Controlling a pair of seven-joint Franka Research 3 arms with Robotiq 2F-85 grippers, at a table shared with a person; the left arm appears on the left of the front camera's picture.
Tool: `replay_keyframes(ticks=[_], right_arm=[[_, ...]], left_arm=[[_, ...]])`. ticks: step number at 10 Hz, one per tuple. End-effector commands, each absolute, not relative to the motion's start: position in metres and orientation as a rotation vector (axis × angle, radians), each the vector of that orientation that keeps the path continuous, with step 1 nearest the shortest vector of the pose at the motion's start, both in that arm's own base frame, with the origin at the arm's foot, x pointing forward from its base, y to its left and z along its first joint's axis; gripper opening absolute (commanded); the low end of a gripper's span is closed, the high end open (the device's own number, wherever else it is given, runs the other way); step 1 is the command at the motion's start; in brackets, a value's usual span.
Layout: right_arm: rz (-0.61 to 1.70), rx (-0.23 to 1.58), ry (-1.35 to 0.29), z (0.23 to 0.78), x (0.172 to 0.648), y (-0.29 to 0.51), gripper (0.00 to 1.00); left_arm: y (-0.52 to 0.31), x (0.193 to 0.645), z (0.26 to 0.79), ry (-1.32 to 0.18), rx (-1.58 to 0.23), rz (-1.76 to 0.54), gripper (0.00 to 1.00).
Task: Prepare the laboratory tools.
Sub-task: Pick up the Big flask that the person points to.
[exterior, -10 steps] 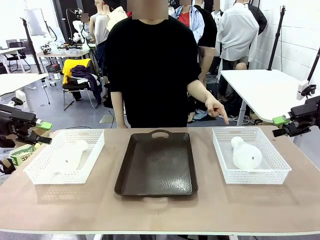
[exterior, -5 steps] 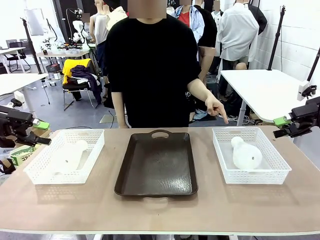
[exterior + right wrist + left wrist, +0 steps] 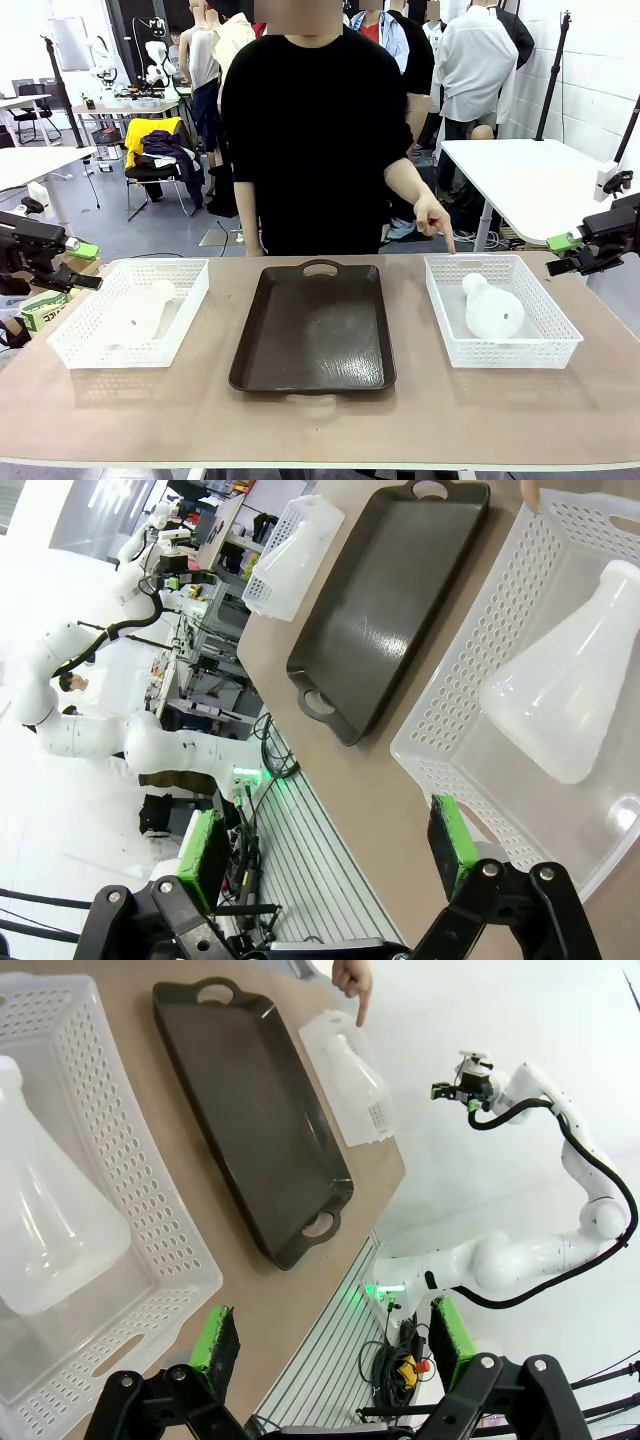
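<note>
One frosted-white flask (image 3: pixel 492 308) lies on its side in the right white mesh basket (image 3: pixel 563 333). The other flask (image 3: pixel 140 312) lies in the left basket (image 3: pixel 70 348). My left gripper (image 3: pixel 92 266) hovers open beyond the table's left edge, and its wrist view shows that flask (image 3: pixel 45 1220) ahead of the spread gripper (image 3: pixel 333 1335). My right gripper (image 3: pixel 556 254) hangs open off the table's right edge. Its wrist view has the right flask (image 3: pixel 570 695) beyond the open gripper (image 3: pixel 325 845). The person's hand (image 3: pixel 436 222) points a finger down at the right basket's far left corner.
A dark brown handled tray (image 3: pixel 312 328) lies between the two baskets with nothing on it. The person stands at the table's far side behind the tray. Bare tabletop (image 3: pixel 320 420) runs along the near edge. Other tables and people stand farther back.
The person has shifted slightly to the right, and the pointing hand has stayed over the right basket's corner. Both arms have hardly moved and both grippers stay open.
</note>
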State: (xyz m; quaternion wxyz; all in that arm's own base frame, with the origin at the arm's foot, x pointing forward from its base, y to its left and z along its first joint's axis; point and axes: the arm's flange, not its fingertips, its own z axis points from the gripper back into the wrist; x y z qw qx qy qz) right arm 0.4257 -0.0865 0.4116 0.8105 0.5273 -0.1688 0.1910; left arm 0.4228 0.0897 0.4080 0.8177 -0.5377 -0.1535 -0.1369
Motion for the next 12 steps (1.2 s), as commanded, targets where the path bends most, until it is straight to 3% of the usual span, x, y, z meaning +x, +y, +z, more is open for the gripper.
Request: replay_keyframes(ticks=[1,7,10,12], right_arm=[[0.408,1.127,-0.361,0.412,0.426,-0.086,1.0],[0.295,0.415,-0.344,0.489,0.497,-0.005,1.0],[0.183,0.073,-0.36,0.475,0.543,0.053,1.0],[0.159,-0.006,-0.294,0.451,0.569,0.074,1.0]], left_arm=[[0.092,0.425,0.411,-0.333,-1.163,-0.29,1.0],[0.092,0.425,0.411,-0.333,-1.163,-0.29,1.0],[0.092,0.425,0.411,-0.333,-1.163,-0.29,1.0],[0.092,0.425,0.411,-0.333,-1.163,-0.29,1.0]])
